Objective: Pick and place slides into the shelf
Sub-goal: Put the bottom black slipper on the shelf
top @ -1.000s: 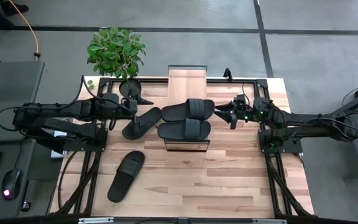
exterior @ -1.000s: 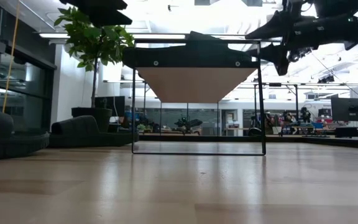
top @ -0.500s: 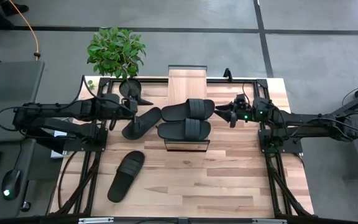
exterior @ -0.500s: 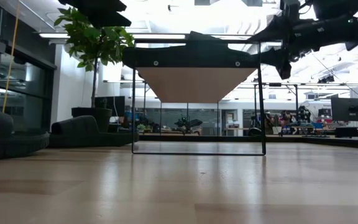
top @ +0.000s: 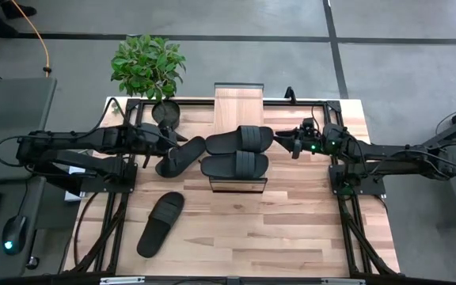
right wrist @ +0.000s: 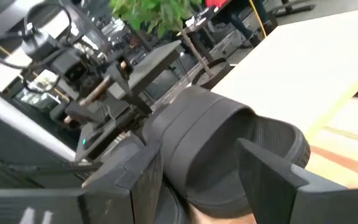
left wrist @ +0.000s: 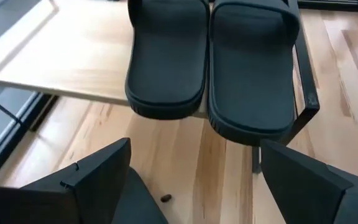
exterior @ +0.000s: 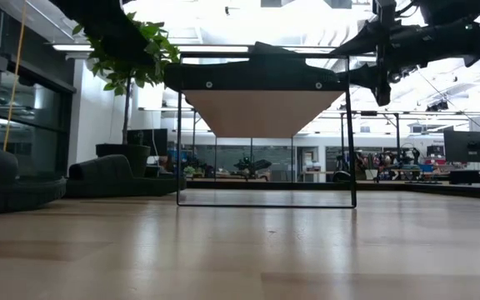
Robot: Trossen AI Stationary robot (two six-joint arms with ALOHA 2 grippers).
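Observation:
Two black slides (top: pixel 240 140) (top: pixel 236 165) lie side by side, soles down, across the light-wood shelf (top: pixel 237 103). In the left wrist view their ends (left wrist: pixel 166 93) (left wrist: pixel 250 106) overhang the shelf's edge. A third slide (top: pixel 180 156) lies on the table left of the shelf, and another (top: pixel 161 223) lies nearer the front. My left gripper (top: pixel 165 146) (left wrist: pixel 194 149) is open, tipped down over the third slide's left end; whether it touches I cannot tell. My right gripper (top: pixel 293 145) (right wrist: pixel 196 148) is open, just right of the far slide's end (right wrist: pixel 229 149).
A potted plant (top: pixel 147 67) stands at the table's far left corner, behind my left arm. In the low view the shelf's dark frame (exterior: pixel 350 142) stands at the middle of the table, with bare wood in front of it.
My left gripper has tipped downward toward the slide beside the shelf; its arm now shows lower in the low view. My right gripper has rolled a little in place. No slide has moved.

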